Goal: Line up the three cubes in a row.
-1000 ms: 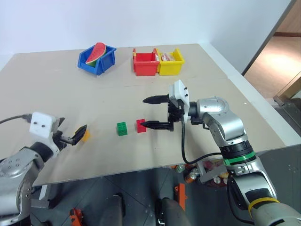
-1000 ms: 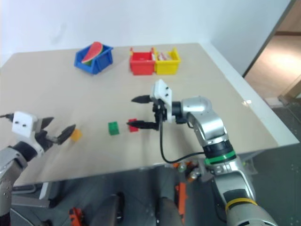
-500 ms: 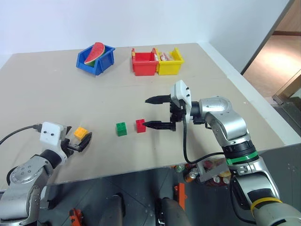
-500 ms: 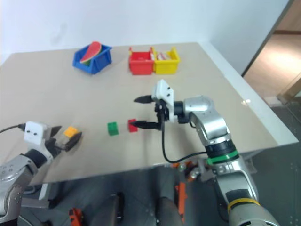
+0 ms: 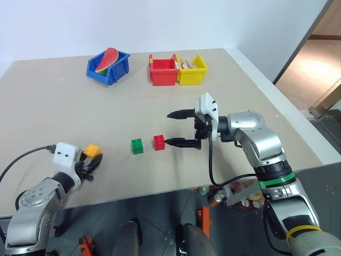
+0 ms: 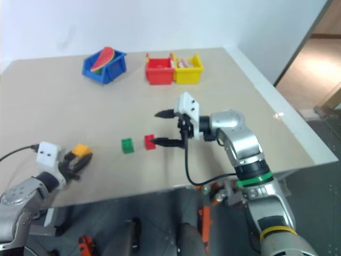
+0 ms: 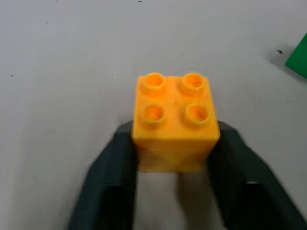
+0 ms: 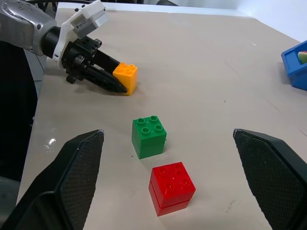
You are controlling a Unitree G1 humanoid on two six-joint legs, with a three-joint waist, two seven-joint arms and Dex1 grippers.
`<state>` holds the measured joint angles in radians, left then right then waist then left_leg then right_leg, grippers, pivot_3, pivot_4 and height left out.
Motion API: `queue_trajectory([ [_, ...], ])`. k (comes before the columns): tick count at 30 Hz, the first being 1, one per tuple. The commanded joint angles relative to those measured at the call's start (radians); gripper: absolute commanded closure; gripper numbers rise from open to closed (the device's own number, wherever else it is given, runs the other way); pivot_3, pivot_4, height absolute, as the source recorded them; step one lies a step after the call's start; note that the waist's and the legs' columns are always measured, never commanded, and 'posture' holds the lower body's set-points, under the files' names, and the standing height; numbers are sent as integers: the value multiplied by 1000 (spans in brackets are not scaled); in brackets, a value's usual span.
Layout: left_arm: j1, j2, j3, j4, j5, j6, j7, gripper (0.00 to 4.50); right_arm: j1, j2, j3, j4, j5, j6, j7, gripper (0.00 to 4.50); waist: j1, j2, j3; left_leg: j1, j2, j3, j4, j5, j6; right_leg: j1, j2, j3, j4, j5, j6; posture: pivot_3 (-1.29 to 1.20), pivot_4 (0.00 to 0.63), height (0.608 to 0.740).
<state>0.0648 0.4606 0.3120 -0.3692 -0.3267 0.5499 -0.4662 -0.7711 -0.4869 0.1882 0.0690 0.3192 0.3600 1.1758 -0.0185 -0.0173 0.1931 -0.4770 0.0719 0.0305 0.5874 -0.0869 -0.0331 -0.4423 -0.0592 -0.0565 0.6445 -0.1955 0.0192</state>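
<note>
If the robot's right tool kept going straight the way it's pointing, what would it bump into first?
Probably the red cube, which sits just ahead of the open right tool. The green cube comes after it. Depth is hard to judge.

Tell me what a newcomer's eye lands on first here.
The left claw shut on the orange cube, near the table's front left edge. Next, the right claw hanging open beside the red cube, with the green cube just left of it.
</note>
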Motion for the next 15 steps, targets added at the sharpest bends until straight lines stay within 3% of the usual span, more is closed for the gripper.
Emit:
queue_trajectory([
  [1,18,28,-9,-12,21,-63,-21,2882,-3,-12,-12,-42,5,-16,6,0,0,0,0,0,0,0,0,0,0,0,0,0,0,0,0,0,150,740],
  [8,-22,149,-41,74,14,-221,-217,2882,-16,-2,-1,-29,-3,-29,10,0,0,0,0,0,0,0,0,0,0,-2,0,0,-1,0,0,0,150,740],
  [15,-260,325,-151,349,4,-346,-550,2882,-41,9,5,2,-20,-54,11,0,1,1,1,0,0,0,0,-1,-1,-1,-2,-5,-3,0,0,0,150,740],
])
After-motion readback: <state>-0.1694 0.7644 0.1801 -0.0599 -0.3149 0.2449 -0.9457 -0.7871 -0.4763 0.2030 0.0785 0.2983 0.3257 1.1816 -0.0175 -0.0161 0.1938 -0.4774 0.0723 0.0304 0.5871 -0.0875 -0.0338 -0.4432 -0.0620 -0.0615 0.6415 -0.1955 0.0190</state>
